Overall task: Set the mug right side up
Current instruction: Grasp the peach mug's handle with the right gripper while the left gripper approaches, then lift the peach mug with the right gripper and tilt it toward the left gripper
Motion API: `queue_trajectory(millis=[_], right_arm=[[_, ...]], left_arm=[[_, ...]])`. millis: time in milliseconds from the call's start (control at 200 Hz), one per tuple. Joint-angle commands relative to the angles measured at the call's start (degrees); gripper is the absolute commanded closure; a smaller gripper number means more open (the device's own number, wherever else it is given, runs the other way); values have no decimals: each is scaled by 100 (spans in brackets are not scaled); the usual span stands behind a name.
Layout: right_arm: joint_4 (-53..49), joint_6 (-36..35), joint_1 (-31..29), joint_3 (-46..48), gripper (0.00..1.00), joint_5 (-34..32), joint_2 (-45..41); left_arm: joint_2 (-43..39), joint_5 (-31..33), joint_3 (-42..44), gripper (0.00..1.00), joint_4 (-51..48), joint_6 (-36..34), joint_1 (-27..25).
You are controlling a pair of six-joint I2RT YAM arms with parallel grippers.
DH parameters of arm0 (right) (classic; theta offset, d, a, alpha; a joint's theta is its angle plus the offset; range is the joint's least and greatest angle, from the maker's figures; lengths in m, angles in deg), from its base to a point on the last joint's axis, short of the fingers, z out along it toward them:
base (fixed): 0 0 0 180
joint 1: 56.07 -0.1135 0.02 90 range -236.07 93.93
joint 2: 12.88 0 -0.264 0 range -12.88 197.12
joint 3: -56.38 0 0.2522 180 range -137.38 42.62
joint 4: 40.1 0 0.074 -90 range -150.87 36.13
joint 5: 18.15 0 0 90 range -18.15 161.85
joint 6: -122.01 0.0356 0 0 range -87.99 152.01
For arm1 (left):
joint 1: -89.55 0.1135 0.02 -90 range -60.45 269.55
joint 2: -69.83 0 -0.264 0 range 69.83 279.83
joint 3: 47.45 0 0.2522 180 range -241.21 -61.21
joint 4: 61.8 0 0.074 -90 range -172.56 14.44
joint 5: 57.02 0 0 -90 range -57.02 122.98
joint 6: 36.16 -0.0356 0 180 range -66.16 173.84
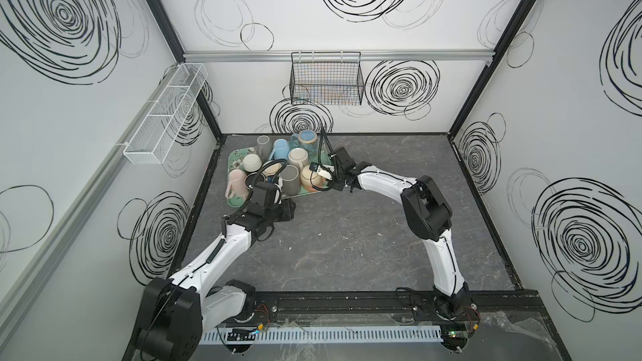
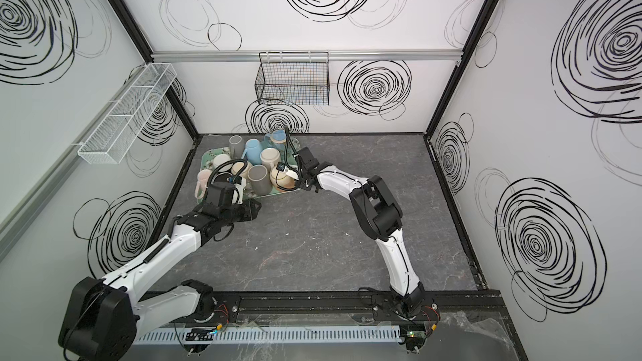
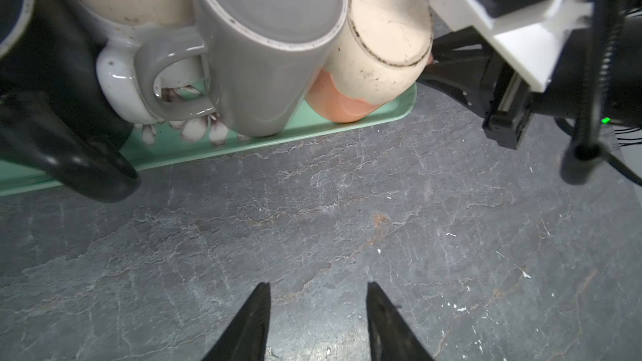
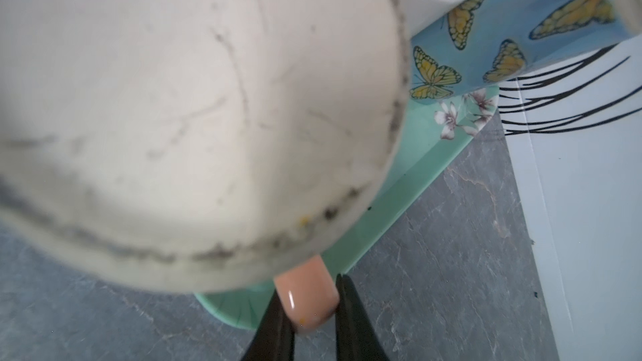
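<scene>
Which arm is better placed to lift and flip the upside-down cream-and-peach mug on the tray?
Right: the right pincer grips the cream-and-peach mug by its handle; the left pincer hangs open over the tabletop beside the tray.

A flowered tray (image 4: 427, 168) lies on the dark table (image 1: 347, 237). On it a grey mug (image 3: 264, 64) stands upside down, with a blue mug (image 1: 280, 150) near. A black basket (image 1: 326, 79) and a white basket (image 1: 163, 112) hang on the walls.
</scene>
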Motion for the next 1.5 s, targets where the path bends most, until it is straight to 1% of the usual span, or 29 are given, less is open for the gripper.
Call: queue_trajectory(millis=[0, 130, 235, 300, 325, 410, 465, 540, 660, 766, 866, 996, 1241, 1366, 1496], right_arm=[[-114, 450, -273, 507, 100, 405, -459], [224, 1484, -239, 755, 100, 178, -662], [14, 2354, -187, 534, 100, 41, -552], [-86, 2661, -167, 453, 100, 107, -470], [-83, 2742, -168, 453, 100, 120, -464], [97, 3034, -168, 635, 100, 227, -514], [342, 3226, -157, 844, 100, 312, -634], [618, 3415, -142, 1152, 100, 620, -852], [1450, 4039, -83, 1788, 100, 715, -1233], [1964, 4557, 23, 2122, 100, 904, -1395], [2381, 4812, 60, 2359, 100, 1050, -1511], [2910, 5069, 76, 2607, 100, 1065, -1663], [3590, 5817, 162, 2686, 100, 1199, -1596], [4028, 6031, 193, 2777, 100, 1440, -1563], [4130, 6129, 202, 2702, 100, 1515, -1479]], left_arm=[[-138, -118, 104, 52, 297, 44, 94], [-167, -162, 159, 52, 400, 46, 124], [-123, -212, 195, 52, 483, 46, 137], [-91, -257, 204, 52, 541, 47, 134], [-78, -268, 204, 52, 560, 196, 133], [-69, -328, 230, 52, 642, 257, 136], [-86, -363, 252, 52, 688, 298, 124], [-131, -451, 312, 53, 771, 328, 115], [-171, -767, 443, 52, 1037, 369, 117], [-223, -965, 583, 52, 1353, 482, 114], [-289, -1099, 699, 51, 1653, 606, 114], [-420, -1148, 821, 51, 1948, 717, 121], [-578, -1226, 1213, 50, 2771, 1050, 93], [-569, -1281, 1354, 46, 3148, 1046, -45], [-495, -1249, 1488, 43, 3495, 1040, -155]])
